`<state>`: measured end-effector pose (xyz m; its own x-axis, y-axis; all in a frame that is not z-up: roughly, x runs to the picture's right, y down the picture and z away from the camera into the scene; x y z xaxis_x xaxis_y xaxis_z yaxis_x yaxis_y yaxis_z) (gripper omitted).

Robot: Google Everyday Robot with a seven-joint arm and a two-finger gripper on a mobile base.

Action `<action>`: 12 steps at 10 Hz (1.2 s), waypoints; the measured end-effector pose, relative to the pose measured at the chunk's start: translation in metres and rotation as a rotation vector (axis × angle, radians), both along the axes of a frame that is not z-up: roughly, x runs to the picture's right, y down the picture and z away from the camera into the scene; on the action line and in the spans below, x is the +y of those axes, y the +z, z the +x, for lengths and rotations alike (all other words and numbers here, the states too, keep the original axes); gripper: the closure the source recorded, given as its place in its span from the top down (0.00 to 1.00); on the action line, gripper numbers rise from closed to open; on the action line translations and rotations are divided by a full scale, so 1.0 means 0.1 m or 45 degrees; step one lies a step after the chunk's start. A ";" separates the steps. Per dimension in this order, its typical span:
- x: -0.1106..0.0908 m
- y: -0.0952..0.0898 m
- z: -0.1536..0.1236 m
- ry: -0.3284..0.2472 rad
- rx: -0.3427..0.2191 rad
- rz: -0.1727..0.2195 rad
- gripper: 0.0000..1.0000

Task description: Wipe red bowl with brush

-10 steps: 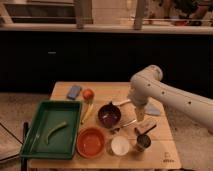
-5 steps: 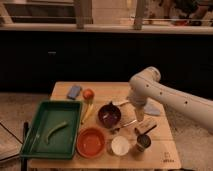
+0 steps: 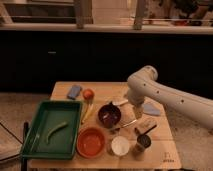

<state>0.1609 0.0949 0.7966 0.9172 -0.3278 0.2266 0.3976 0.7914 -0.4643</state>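
The red bowl (image 3: 91,142) sits near the table's front edge, between the green tray and a small white cup (image 3: 120,145). A slim whitish handle (image 3: 120,102), apparently the brush, lies just behind the dark maroon bowl (image 3: 109,115), to the left of the gripper. My gripper (image 3: 136,112) hangs from the white arm, pointing down over the table right of the maroon bowl. It is well behind and to the right of the red bowl. I see nothing held in it.
A green tray (image 3: 45,142) with a green vegetable fills the left side. Behind it are a blue sponge (image 3: 74,91) and an orange fruit (image 3: 88,94); a yellow item (image 3: 88,112) lies to its right. A silvery utensil (image 3: 127,123), a black-handled metal cup (image 3: 142,141) and a blue cloth (image 3: 150,109) lie right.
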 end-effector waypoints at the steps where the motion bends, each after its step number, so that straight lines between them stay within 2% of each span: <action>1: -0.07 0.07 -0.04 -0.043 -0.022 0.018 0.80; 2: -0.16 0.15 -0.07 -0.105 -0.036 0.045 0.80; 5: -0.25 0.23 -0.12 -0.191 -0.078 0.068 0.80; 7: -0.31 0.39 -0.11 -0.235 -0.114 0.047 0.80; 10: -0.28 0.62 -0.11 -0.290 -0.152 -0.011 0.80; 12: -0.28 0.72 -0.16 -0.309 -0.175 -0.030 0.80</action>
<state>0.1444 0.0670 0.8683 0.7725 -0.5275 0.3536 0.6349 0.6550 -0.4098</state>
